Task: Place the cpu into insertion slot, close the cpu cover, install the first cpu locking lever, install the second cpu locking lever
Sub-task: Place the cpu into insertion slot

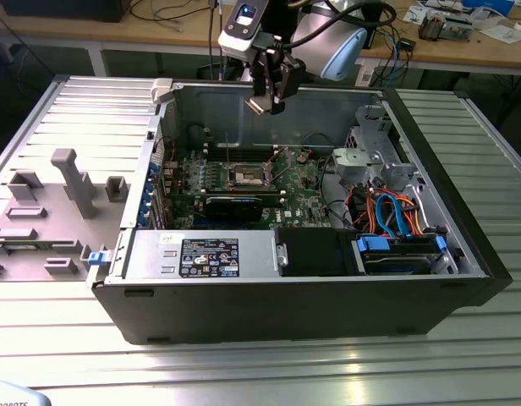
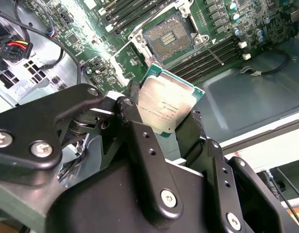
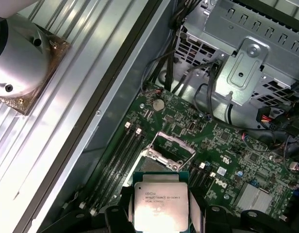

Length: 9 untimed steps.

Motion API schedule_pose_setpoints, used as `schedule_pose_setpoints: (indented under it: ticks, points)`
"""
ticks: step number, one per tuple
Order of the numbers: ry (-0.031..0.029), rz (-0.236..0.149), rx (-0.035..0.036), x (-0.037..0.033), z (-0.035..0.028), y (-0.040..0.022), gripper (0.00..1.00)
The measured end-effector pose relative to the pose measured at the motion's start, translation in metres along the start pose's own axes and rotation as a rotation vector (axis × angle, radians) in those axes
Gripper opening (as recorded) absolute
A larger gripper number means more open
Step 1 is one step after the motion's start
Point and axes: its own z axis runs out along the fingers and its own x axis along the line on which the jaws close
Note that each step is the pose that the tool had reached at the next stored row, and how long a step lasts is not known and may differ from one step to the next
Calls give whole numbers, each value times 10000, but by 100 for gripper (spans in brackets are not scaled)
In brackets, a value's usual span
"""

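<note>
My gripper [image 1: 268,101] hangs above the open computer case, near its back wall, shut on the cpu [image 1: 258,105]. In both wrist views the cpu [image 2: 166,104] [image 3: 160,204] is a silver-grey square chip with a green rim, clamped by its edges between the black fingers [image 2: 136,124]. Below it on the green motherboard lies the insertion slot [image 2: 170,38] [image 1: 247,176], open with its contact field bare. The cpu cover [image 3: 168,146], a silvery frame, stands tilted up over the slot. A thin locking lever [image 2: 213,53] sticks out beside the slot.
A long black card [image 1: 233,205] sits in front of the slot. A metal drive cage [image 1: 375,156] with blue and orange cables [image 1: 396,216] stands at the exterior view's right, the power supply [image 1: 201,254] along the front. A grey fixture [image 1: 66,182] lies outside.
</note>
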Motion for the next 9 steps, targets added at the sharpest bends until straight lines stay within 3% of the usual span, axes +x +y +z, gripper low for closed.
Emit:
schedule_pose_setpoints:
  ticks: [9]
  points:
    - [-43, 506, -9, 0, 6, -1, 54]
